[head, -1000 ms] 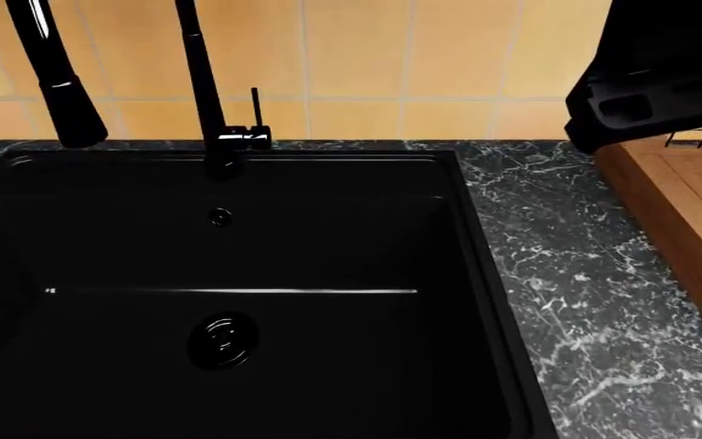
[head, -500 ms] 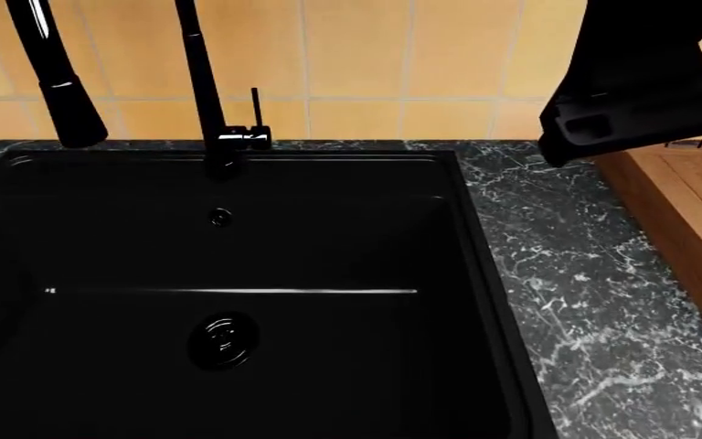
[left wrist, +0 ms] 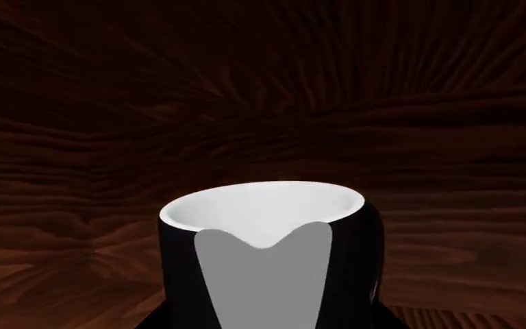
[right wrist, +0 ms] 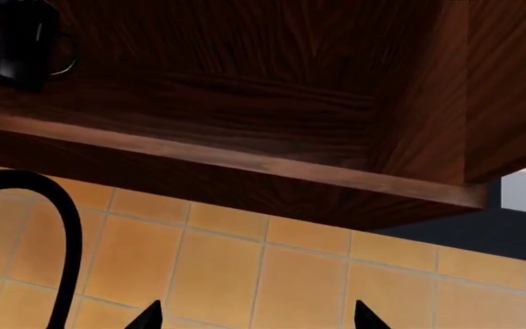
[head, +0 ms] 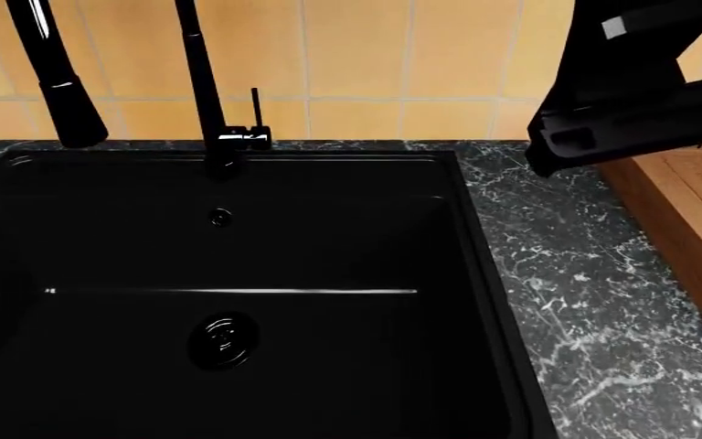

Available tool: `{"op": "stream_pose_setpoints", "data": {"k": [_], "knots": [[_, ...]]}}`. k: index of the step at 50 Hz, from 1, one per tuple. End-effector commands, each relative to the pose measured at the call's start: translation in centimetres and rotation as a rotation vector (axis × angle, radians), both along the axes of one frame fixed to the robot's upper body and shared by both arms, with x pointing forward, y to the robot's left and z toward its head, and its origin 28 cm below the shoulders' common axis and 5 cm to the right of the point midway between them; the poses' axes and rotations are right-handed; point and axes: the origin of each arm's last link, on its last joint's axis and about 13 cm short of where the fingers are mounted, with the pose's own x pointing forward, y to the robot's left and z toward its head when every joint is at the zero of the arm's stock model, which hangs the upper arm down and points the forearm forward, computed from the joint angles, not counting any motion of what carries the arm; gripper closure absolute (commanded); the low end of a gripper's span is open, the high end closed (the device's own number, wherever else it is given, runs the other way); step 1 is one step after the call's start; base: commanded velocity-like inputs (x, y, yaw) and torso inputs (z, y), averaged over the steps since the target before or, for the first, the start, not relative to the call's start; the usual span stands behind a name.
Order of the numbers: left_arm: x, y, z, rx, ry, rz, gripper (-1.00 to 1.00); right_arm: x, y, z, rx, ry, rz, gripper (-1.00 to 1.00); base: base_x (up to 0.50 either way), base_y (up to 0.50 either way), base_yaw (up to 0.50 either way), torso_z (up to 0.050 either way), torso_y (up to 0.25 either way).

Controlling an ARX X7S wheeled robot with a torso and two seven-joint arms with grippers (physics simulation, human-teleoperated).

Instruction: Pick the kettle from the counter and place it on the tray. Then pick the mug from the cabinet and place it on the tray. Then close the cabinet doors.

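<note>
The black mug (left wrist: 263, 209) with its white inside fills the left wrist view, standing in the dark wooden cabinet (left wrist: 336, 103). My left gripper (left wrist: 263, 322) is right at the mug. Its black fingers blend into the mug's wall, and a flat grey patch lies over the near side. My right gripper (right wrist: 255, 317) is open and empty, facing the orange tiles under the cabinet's floor (right wrist: 244, 103). In the head view the right arm (head: 643, 101) hangs over the far end of the wooden tray (head: 693, 210) on the counter (head: 583, 302). The kettle is out of view.
A black sink basin (head: 223, 293) with a tall black faucet (head: 205, 91) and a hanging spray head (head: 65, 101) takes up the left and middle. A wooden cabinet panel (right wrist: 509, 89) shows beside the cabinet's floor. The faucet's arch (right wrist: 62, 226) is close to my right gripper.
In the head view my right arm has come lower and shifted left, and it now hides the tray's wire handle. Sink, faucet and tray have not moved.
</note>
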Motion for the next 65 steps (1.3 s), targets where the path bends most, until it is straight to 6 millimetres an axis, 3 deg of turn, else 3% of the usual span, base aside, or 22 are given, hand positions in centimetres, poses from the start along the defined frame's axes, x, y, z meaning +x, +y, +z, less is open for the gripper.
{"op": "stream_pose_setpoints", "data": {"k": [1,21,25,29,31,32,34,39,43,47,54,65], "knots": [[-4.1,-0.1,2.1,0.019,-0.161,-0.017,1.00,-0.4,0.1,0.1,0.000,-0.006,0.003,-1.00,0.00,0.00,0.00,0.000,0.000],[-7.6,-0.2,2.4,0.020,-0.216,-0.170,1.00,-0.5,0.0,-0.4,0.001,0.005,-0.007,-1.00,-0.34,0.00,0.00,0.000,0.000],[-9.5,-0.7,2.0,0.027,-0.232,-0.274,1.00,-0.7,-0.1,-0.6,0.011,-0.001,0.008,-1.00,-0.26,0.00,0.00,0.000,0.000],[-10.8,-0.9,-2.0,0.023,-0.242,-0.381,1.00,-0.6,-0.3,-1.0,0.025,-0.001,0.007,-1.00,0.00,0.00,0.00,0.000,0.000],[-10.4,-0.6,-3.0,0.024,-0.252,-0.418,1.00,-0.5,-0.3,-1.1,0.026,0.003,0.004,-1.00,0.00,0.00,0.00,0.000,0.000],[-10.2,3.2,-3.9,-0.055,-0.265,-0.288,1.00,-0.5,-0.3,-1.2,0.027,0.004,0.002,-1.00,0.00,0.00,0.00,0.000,0.000],[-9.6,5.2,-5.3,-0.137,-0.260,-0.184,1.00,-0.5,-0.3,-1.3,0.029,0.005,0.000,-1.00,0.00,0.00,0.00,0.000,0.000],[-8.9,1.4,-9.4,-0.140,-0.296,-0.115,1.00,-0.3,-0.4,-1.7,0.033,0.017,-0.007,-1.00,0.00,0.00,0.00,0.000,0.000],[-10.5,-1.8,-14.3,-0.184,-0.249,-0.134,1.00,-0.2,-0.5,-2.0,0.037,0.025,-0.008,-1.00,0.00,0.00,0.00,0.000,0.000],[-13.3,-2.9,-19.2,0.026,-0.047,-0.644,1.00,-0.1,-0.5,-2.0,0.039,0.028,-0.009,-1.00,0.00,0.00,0.00,0.000,0.000],[-12.5,-3.8,-22.1,0.047,0.034,-0.685,1.00,0.1,-0.7,-2.1,0.045,0.032,-0.013,-1.00,0.00,0.00,0.00,0.000,0.000],[-11.8,-4.4,-24.1,0.055,0.107,-0.707,1.00,0.3,-0.9,-2.1,0.081,0.052,0.001,-1.00,0.00,-0.19,0.00,0.000,0.000]]}}
